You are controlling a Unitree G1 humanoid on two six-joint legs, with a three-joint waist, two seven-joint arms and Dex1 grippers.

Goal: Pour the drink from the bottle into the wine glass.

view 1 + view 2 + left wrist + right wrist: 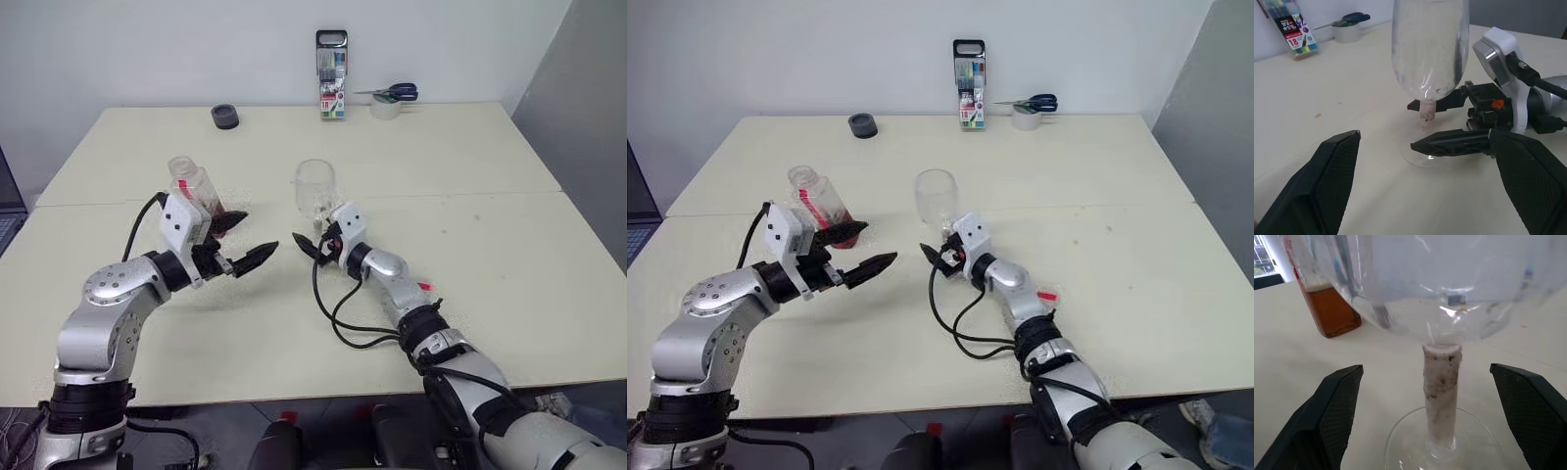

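Note:
The wine glass (315, 188) stands upright in the middle of the table, its bowl clear. My right gripper (1426, 367) is open, one finger on each side of the stem (1442, 382) with a gap to both. To the glass's left stands the bottle (192, 185), uncapped, with amber drink (1330, 308) in its lower part. My left gripper (250, 240) is open just in front of the bottle and points at the glass; the bottle is beside it, not between its fingers. The left wrist view shows the glass (1430, 44) with the right gripper's fingers (1449, 142) flanking the stem.
At the table's far edge stand a marker case (331, 74), a tape roll with blue scissors (390, 98) on it, and a small black round thing (224, 117). A black cable (343, 318) loops on the table under my right forearm.

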